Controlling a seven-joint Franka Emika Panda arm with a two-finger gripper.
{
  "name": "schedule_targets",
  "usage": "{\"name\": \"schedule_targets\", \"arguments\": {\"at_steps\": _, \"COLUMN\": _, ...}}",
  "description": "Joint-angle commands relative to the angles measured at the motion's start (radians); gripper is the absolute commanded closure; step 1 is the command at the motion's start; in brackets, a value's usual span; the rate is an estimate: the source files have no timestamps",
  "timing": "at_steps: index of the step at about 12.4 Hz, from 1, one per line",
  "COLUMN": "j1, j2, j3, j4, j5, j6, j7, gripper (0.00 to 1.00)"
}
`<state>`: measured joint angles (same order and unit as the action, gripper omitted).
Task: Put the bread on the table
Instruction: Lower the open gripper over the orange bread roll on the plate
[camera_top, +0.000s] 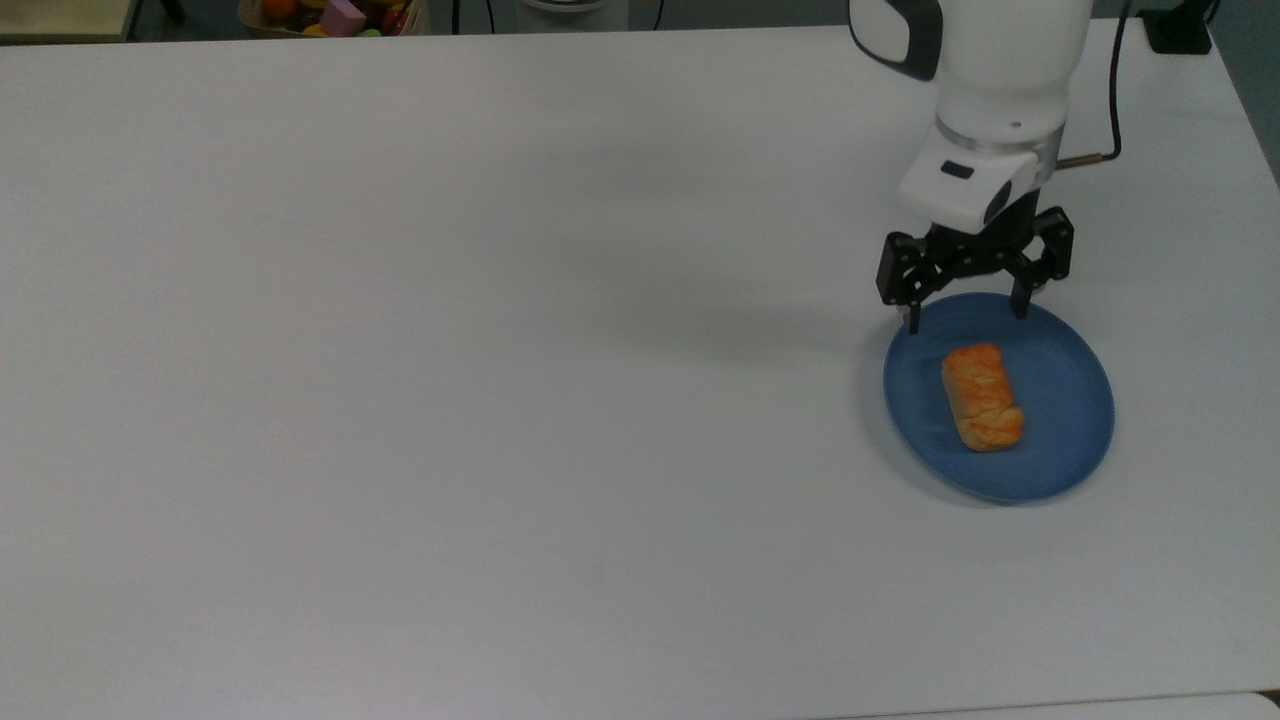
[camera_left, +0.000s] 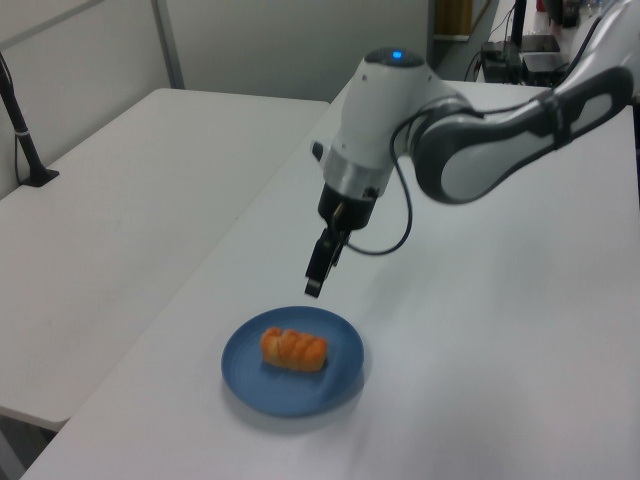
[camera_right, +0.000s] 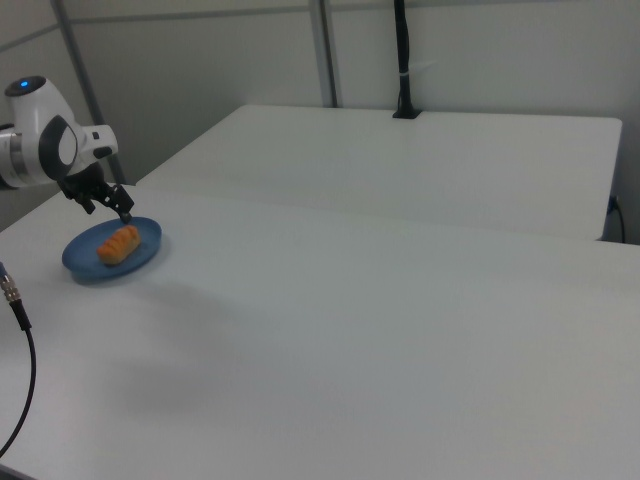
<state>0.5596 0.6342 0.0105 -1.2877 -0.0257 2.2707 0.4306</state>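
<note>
The golden-orange bread (camera_top: 982, 397) (camera_left: 294, 349) (camera_right: 118, 243) lies on a round blue plate (camera_top: 1070, 400) (camera_left: 285, 392) (camera_right: 82, 263) on the white table (camera_top: 450, 350) (camera_left: 500, 300) (camera_right: 380, 330). My gripper (camera_top: 965, 315) (camera_left: 314, 288) (camera_right: 108, 210) hangs open just above the plate's far rim in the top view, a short way from the bread's far end. Its two black fingers stand wide apart with nothing between them.
A box of colourful toys (camera_top: 335, 15) sits beyond the table's far edge in the top view. A second white table (camera_left: 130, 200) (camera_right: 420, 160) adjoins this one. A black post (camera_left: 25, 140) stands on it.
</note>
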Motion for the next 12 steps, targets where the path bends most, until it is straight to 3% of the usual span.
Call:
{"name": "schedule_targets", "arguments": {"at_steps": 1, "j1": 0.034, "j2": 0.139, "j3": -0.017, "j4": 0.106, "j5": -0.081, "j6": 0.102, "j7": 0.124, "gripper": 0.0}}
{"name": "schedule_targets", "arguments": {"at_steps": 6, "j1": 0.063, "j2": 0.225, "j3": -0.018, "j4": 0.108, "j5": -0.224, "j6": 0.216, "j7": 0.235, "gripper": 0.0}}
{"name": "schedule_targets", "arguments": {"at_steps": 9, "j1": 0.071, "j2": 0.234, "j3": -0.015, "j4": 0.1, "j5": -0.264, "j6": 0.245, "j7": 0.255, "gripper": 0.01}}
{"name": "schedule_targets", "arguments": {"at_steps": 12, "j1": 0.069, "j2": 0.231, "j3": -0.012, "j4": 0.091, "j5": -0.283, "j6": 0.247, "j7": 0.254, "gripper": 0.4}}
